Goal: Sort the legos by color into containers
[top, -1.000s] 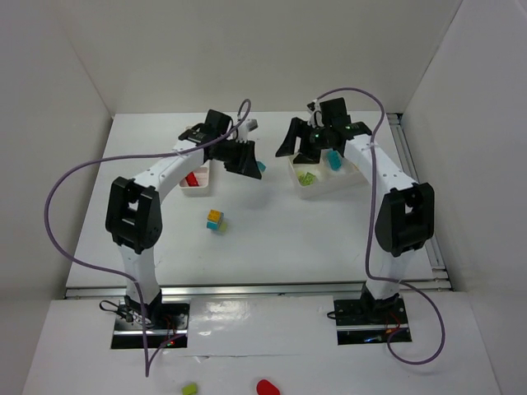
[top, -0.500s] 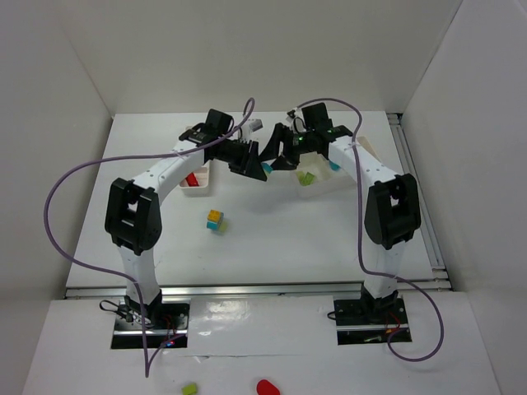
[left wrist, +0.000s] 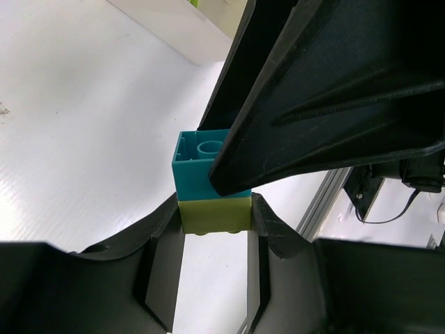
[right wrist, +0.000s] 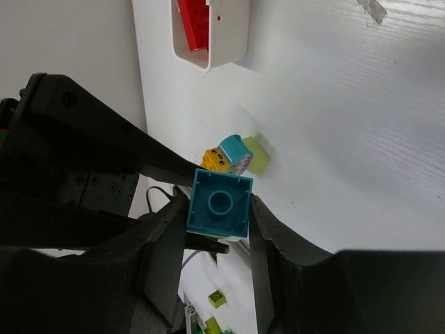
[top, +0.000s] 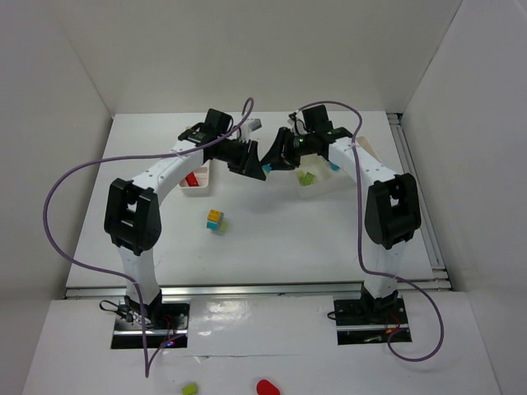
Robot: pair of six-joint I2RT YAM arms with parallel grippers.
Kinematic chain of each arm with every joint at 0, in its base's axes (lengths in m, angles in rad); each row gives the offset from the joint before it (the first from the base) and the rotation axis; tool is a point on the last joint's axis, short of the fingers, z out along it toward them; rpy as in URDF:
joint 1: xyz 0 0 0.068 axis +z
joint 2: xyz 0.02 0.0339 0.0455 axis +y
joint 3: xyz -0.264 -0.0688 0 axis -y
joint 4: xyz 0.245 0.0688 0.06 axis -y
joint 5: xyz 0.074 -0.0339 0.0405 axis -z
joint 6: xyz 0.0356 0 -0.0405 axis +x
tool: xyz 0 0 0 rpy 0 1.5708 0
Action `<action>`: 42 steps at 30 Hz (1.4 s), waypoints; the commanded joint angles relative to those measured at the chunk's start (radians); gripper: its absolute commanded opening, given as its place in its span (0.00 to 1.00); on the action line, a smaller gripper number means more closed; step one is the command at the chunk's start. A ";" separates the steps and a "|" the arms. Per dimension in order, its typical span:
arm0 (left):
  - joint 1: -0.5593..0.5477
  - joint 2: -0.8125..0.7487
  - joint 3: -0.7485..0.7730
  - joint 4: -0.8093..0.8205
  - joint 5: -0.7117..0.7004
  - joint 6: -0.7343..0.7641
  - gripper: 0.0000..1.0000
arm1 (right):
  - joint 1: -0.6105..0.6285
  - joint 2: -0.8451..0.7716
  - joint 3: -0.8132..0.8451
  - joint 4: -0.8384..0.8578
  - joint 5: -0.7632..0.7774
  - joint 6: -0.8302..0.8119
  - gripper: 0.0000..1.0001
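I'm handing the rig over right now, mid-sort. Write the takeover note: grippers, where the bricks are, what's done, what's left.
Left gripper: shut on the lime brick, held off the table.
Right gripper: shut on the cyan brick stuck to it; the two are not yet parted.
Done: a red brick in the left tray; a lime piece and a cyan piece in the right tray.
Left: pull the pair apart, drop each by colour, then split and sort the mixed-colour stack on the table.
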 commanded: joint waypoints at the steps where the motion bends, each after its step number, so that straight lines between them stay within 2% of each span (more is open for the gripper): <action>1: 0.023 -0.038 0.009 0.040 -0.015 -0.005 0.00 | -0.007 -0.056 0.033 0.011 -0.020 0.003 0.24; 3: 0.034 -0.038 0.009 0.040 -0.015 -0.005 0.00 | -0.019 -0.080 0.047 -0.018 0.047 0.003 0.20; 5: 0.034 -0.047 0.009 0.040 -0.015 -0.005 0.00 | -0.033 -0.136 0.047 -0.041 0.188 -0.008 0.16; 7: 0.034 -0.056 0.009 0.049 -0.006 -0.014 0.00 | -0.059 -0.183 0.037 -0.053 0.309 -0.008 0.16; 10: 0.034 -0.056 -0.002 0.049 0.003 -0.014 0.00 | -0.082 -0.205 0.028 -0.076 0.396 -0.008 0.16; 13: 0.034 -0.046 0.010 0.049 0.029 -0.040 0.00 | -0.082 -0.242 0.007 -0.104 0.602 -0.031 0.16; 15: 0.020 -0.033 0.045 0.060 0.038 -0.062 0.00 | -0.082 -0.242 -0.002 -0.129 0.708 -0.043 0.16; 20: -0.086 0.101 0.220 0.032 -0.106 -0.192 0.00 | -0.101 -0.222 -0.002 -0.147 0.974 -0.091 0.18; 27: -0.218 0.238 0.424 -0.007 -0.290 -0.309 0.00 | -0.162 -0.213 -0.059 -0.125 1.002 -0.123 0.23; 31: -0.228 0.341 0.536 -0.026 -0.301 -0.336 0.00 | -0.191 -0.191 -0.082 -0.102 0.979 -0.123 0.26; 33: -0.228 0.382 0.570 -0.026 -0.301 -0.345 0.00 | -0.216 -0.182 -0.095 -0.083 0.951 -0.123 0.34; 34: -0.228 0.393 0.597 -0.035 -0.301 -0.346 0.00 | -0.216 -0.182 -0.107 -0.073 0.941 -0.123 0.43; 35: -0.228 0.402 0.610 -0.035 -0.311 -0.346 0.00 | -0.226 -0.173 -0.107 -0.064 0.928 -0.123 0.66; 38: -0.228 0.439 0.645 -0.044 -0.321 -0.346 0.00 | -0.237 -0.160 -0.081 -0.064 0.908 -0.123 0.90; 40: -0.228 0.473 0.674 -0.044 -0.331 -0.355 0.16 | -0.237 -0.171 -0.070 -0.064 0.908 -0.132 0.92; 42: -0.228 0.493 0.684 -0.054 -0.331 -0.355 0.26 | -0.237 -0.195 -0.070 -0.073 0.918 -0.132 0.92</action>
